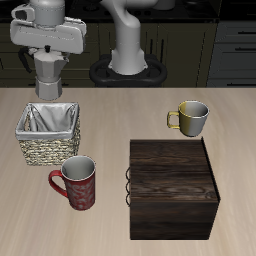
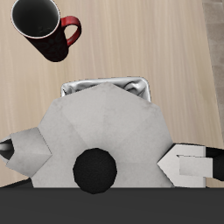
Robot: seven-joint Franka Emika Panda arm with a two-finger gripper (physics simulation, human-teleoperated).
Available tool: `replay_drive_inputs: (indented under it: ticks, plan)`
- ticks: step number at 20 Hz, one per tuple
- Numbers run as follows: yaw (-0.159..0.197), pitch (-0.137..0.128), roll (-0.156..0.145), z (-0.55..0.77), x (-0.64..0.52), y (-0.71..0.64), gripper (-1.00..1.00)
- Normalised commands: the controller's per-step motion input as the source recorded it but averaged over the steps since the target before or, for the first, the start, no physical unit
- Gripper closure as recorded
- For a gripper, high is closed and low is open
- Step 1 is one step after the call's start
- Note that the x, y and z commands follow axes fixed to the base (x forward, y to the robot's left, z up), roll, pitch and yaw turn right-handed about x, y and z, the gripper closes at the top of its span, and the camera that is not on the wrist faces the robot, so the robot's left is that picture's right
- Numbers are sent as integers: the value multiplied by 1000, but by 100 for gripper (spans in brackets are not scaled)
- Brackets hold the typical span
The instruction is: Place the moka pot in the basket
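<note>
Moka pot (image 1: pixel 48 70) held aloft, behind and above the basket (image 1: pixel 47 134).

You have the gripper (image 1: pixel 46 38) pinching the pot's upper body; it looks rigid, smooth metal, likely top-heavy and prone to slip, so keep your grip firm. The basket's white lining (image 2: pixel 105 86) shows just beyond the pot; the red mug (image 1: pixel 76 184) stands beside the basket.

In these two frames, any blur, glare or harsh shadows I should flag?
Exterior view: sharp, evenly lit, only soft shadows beside the basket and dark wooden box. Wrist view: crisp too, but the moka pot fills it, hiding most of the basket.
</note>
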Motion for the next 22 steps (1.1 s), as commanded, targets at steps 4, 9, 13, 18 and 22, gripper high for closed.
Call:
replay_drive_inputs:
  ticks: [4, 9, 13, 18, 22]
  plan:
    - [-7, 11, -20, -108, 29, -46, 100]
    - [-6, 36, -3, -268, 65, -3, 100]
    - [2, 56, -4, -446, 73, -21, 100]
    - [-1, 65, -40, -548, 73, -108, 100]
    - [15, 64, -54, -526, 103, -27, 100]
